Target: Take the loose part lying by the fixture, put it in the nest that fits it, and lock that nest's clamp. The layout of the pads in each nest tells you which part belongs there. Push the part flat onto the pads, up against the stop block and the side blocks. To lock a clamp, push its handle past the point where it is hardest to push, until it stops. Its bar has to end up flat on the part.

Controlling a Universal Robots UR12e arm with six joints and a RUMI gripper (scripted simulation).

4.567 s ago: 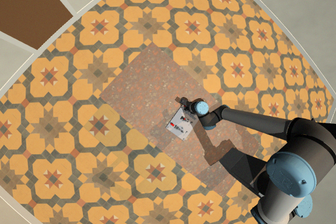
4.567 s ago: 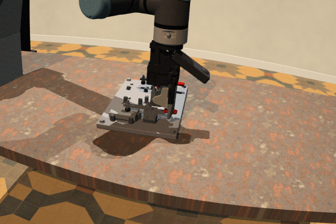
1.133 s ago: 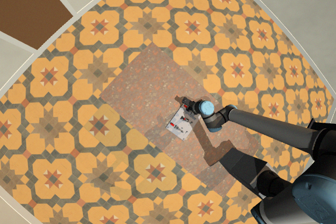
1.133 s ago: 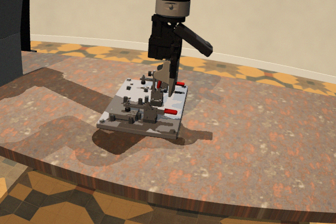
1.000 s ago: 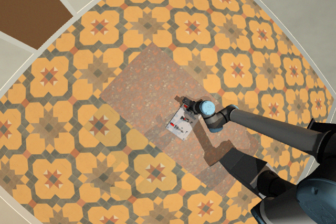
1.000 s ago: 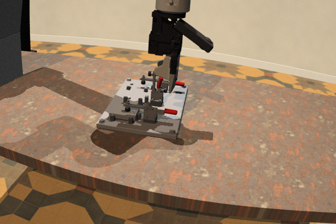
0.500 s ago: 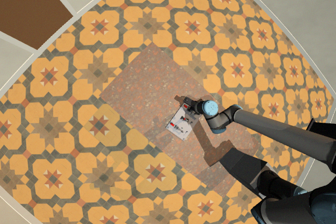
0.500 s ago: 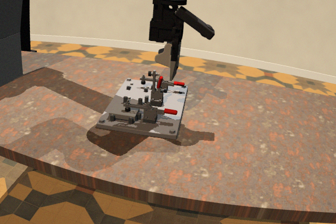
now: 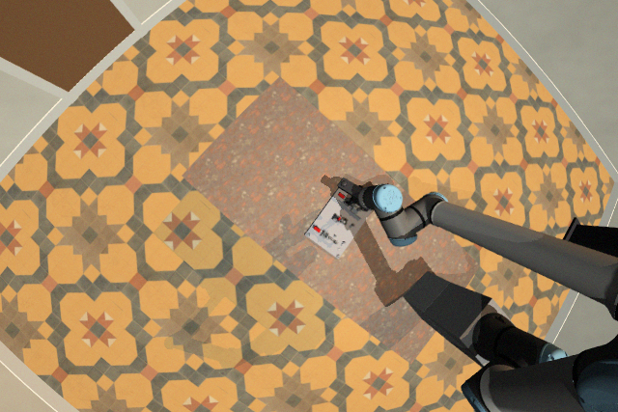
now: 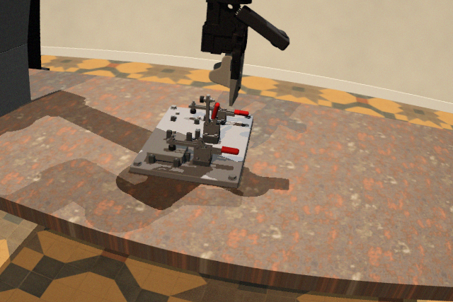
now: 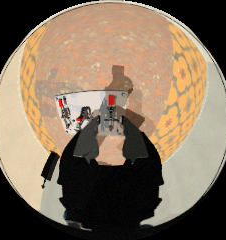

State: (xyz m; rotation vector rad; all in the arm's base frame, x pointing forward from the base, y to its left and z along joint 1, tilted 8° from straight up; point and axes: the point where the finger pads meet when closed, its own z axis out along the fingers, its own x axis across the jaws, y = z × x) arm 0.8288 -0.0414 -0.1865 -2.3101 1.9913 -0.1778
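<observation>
Fingers (image 10: 232, 99) hovering part-closed, gripping nothing; far clamp's red handle (image 10: 241, 112) lying just below & right of tips, long axis running rightward off fixture plate (image 10: 190, 176).

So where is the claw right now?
In the exterior view the claw hangs above the far edge of the grey fixture plate, its tips just over the farther red clamp handle, holding nothing.

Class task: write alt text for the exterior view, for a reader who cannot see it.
A black gripper hangs above the rear of a grey fixture plate on a speckled table. The plate carries red-handled toggle clamps: the front handle lies flat, a middle one stands raised.
</observation>
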